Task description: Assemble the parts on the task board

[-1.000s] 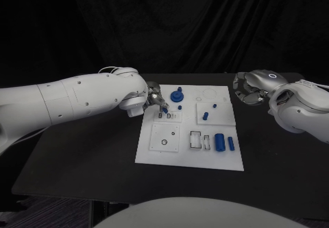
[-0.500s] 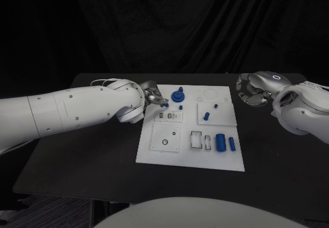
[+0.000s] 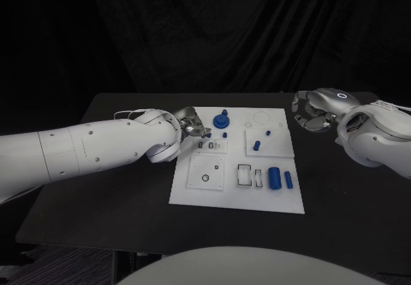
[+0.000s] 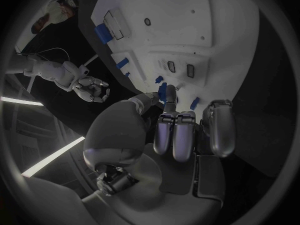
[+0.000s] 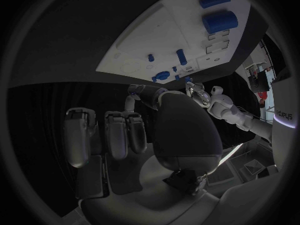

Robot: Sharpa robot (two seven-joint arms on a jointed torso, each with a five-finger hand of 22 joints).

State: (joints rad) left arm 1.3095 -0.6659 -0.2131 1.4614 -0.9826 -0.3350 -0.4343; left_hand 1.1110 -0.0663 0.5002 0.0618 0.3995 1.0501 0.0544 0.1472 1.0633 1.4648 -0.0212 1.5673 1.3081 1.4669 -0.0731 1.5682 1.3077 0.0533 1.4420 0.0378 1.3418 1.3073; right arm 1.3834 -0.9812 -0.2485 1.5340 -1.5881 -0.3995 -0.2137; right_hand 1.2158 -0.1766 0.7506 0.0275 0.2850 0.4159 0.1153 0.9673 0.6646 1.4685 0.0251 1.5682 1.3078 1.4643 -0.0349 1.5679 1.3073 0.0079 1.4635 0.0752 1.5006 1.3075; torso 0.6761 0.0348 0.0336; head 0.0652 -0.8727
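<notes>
The white task board (image 3: 236,196) lies mid-table. On it stand a blue round part (image 3: 222,122) and small blue pegs (image 3: 257,143); a large blue cylinder (image 3: 274,177) and a slimmer one (image 3: 288,179) lie near its right edge. My left hand (image 3: 190,126) hovers at the board's far left part and pinches a small blue peg (image 4: 163,91) between thumb and fingers, just above the two little slots (image 3: 205,144). Beyond the board's far right corner my right hand (image 3: 312,113) hangs, its fingers curled in on nothing.
The black table (image 3: 111,196) reaches out on both sides of the board. My left forearm (image 3: 94,148) lies across the table's left half. White square inserts (image 3: 206,172) and rectangular pockets (image 3: 251,176) mark the board's near half.
My left arm has swung lower and flatter over the table, while its hand stays at the board's far left with the peg. The right hand has hardly moved.
</notes>
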